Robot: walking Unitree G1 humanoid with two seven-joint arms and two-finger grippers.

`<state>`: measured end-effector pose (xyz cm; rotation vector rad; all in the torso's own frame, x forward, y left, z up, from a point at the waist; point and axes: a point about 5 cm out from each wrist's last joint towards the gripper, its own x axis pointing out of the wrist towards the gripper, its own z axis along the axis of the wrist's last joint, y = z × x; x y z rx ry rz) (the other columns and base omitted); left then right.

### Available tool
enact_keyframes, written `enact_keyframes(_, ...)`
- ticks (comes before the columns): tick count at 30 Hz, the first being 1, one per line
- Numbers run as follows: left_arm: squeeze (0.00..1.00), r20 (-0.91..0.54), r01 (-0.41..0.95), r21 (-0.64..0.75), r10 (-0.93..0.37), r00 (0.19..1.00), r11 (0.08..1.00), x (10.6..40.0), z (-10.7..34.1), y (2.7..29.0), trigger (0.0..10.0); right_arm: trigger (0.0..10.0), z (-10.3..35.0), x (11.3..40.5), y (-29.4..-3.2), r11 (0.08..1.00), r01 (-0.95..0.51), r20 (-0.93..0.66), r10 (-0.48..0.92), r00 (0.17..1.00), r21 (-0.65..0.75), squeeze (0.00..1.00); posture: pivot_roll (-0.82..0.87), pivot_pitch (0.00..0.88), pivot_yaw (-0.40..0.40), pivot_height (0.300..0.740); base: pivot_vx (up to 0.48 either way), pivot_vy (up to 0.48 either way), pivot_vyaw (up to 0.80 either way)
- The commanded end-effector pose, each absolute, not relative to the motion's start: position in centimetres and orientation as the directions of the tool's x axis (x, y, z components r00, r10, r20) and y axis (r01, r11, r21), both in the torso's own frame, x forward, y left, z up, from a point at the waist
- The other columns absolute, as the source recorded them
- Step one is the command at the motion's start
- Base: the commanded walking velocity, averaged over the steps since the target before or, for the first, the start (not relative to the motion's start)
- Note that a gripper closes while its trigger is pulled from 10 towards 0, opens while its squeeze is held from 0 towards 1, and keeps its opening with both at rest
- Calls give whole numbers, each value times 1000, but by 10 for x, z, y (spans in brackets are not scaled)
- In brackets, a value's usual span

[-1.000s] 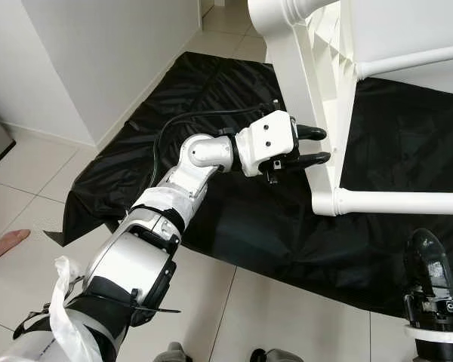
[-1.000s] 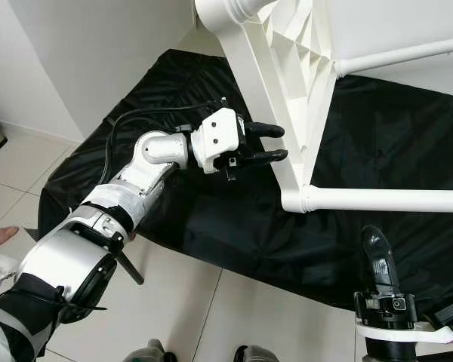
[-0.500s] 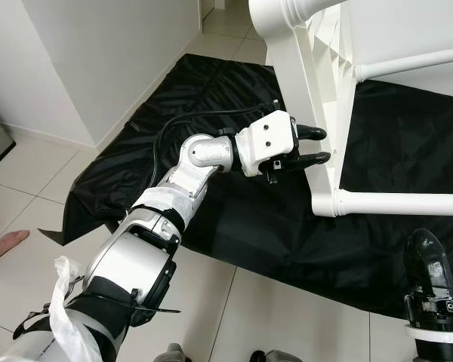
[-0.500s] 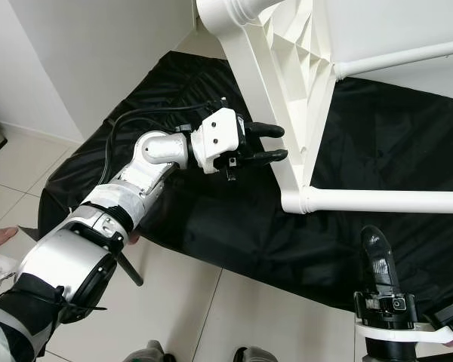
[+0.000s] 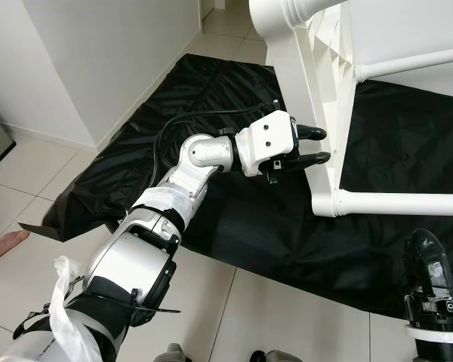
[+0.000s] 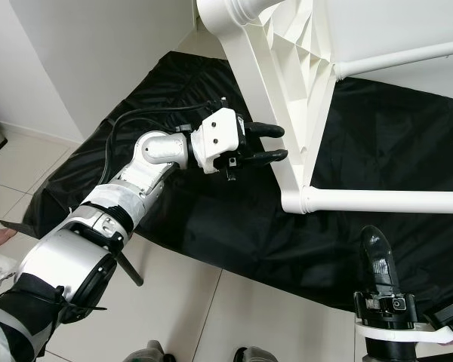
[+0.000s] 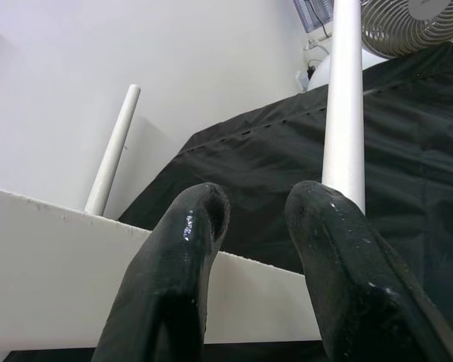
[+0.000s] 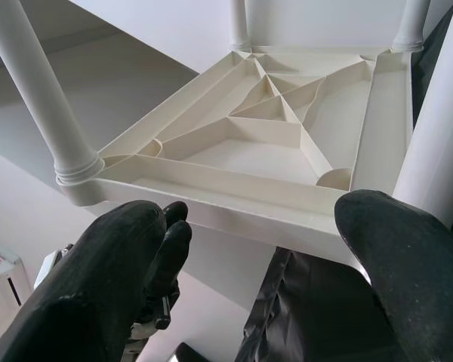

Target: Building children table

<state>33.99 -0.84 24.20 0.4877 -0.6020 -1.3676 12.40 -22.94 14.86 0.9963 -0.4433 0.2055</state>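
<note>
White table (image 5: 317, 98) lay on its side on black sheet (image 5: 211, 98), legs horizontal; left gripper (image 5: 315, 145) parted, fingertips against its edge, gripping nothing; right gripper (image 8: 249, 249) wide open.

Both eye views look down at the white table (image 5: 317, 113); right wrist view faces its underside closely.

Count: 1 table, 1 sheet, 2 grippers, 1 fan, 1 foot.
1 white table (image 5: 317, 90) on its side w/ 4 legs visible in right wrist view, 3 of them in the eye views; 1 black sheet (image 5: 234, 226) under it; 2 grippers, left (image 5: 315, 145) and right (image 5: 430, 264), 2 black fingers (image 7: 189, 264) each; 1 fan (image 7: 411, 23) in left wrist view; 1 person's foot (image 5: 4, 245) at frame edge; approx. 2 shoe tips at bottom edge, blurry.
</note>
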Motion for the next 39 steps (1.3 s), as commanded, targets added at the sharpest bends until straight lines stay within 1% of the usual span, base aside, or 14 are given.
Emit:
enact_keyframes(1,0,157,734,645,-977,144,212,344,250,-8,10000,10000,141,130,-210,399,-378,480,-198,854,836,0,-41,0,0,740,0,0,0)
enact_keyframes(2,0,104,768,630,-993,62,114,337,237,-4,10000,10000,178,152,-218,559,-389,546,-142,826,733,0,-18,0,0,740,0,0,0)
enact_keyframes(3,0,104,768,630,-993,62,114,337,237,-4,10000,10000,178,152,-218,559,-389,546,-142,826,733,0,-18,0,0,740,0,0,0)
enact_keyframes(4,0,66,787,616,-998,-4,38,332,228,0,10000,10000,206,163,-222,662,-385,600,-123,791,643,0,-17,0,0,740,0,0,0)
enact_keyframes(5,0,42,795,606,-998,-49,-14,328,221,3,10000,10000,223,169,-224,720,-372,634,-121,763,585,0,-15,0,0,740,0,0,0)
enact_keyframes(6,0,42,795,606,-998,-49,-14,328,221,3,10000,10000,223,169,-224,720,-372,634,-121,763,585,0,-15,0,0,740,0,0,0)
enact_keyframes(7,0,31,798,602,-997,-72,-39,326,217,5,10000,10000,231,172,-224,746,-365,652,-120,749,556,0,-15,0,0,740,0,0,0)
enact_keyframes(18,0,33,802,596,-997,-74,-40,324,214,9,10000,10000,228,176,-219,758,-362,639,-92,763,542,0,-8,0,0,740,0,0,0)
enact_keyframes(22,0,26,821,569,-998,-63,-37,322,208,18,10000,10000,232,185,-208,816,-337,613,-26,790,469,0,-7,0,0,740,0,0,0)
enact_keyframes(25,0,32,826,563,-998,-60,-31,321,208,20,10000,10000,231,187,-205,822,-334,604,-15,797,461,0,-7,0,0,740,0,0,0)
enact_keyframes(28,0,48,844,536,-998,-41,-9,320,208,27,10000,10000,227,191,-190,851,-325,565,42,824,412,0,-2,0,0,740,0,0,0)
enact_keyframes(31,0,52,848,530,-998,-37,-4,320,208,28,10000,10000,226,191,-188,850,-328,560,48,827,412,0,-2,0,0,740,0,0,0)
enact_keyframes(32,0,63,851,526,-997,-32,6,319,209,30,10000,10000,222,191,-184,848,-331,545,60,836,414,0,-2,88,117,740,0,0,0)
enact_keyframes(39,0,63,851,526,-997,-32,6,319,209,30,10000,10000,222,191,-184,848,-331,545,60,836,414,0,-2,88,117,740,0,0,0)
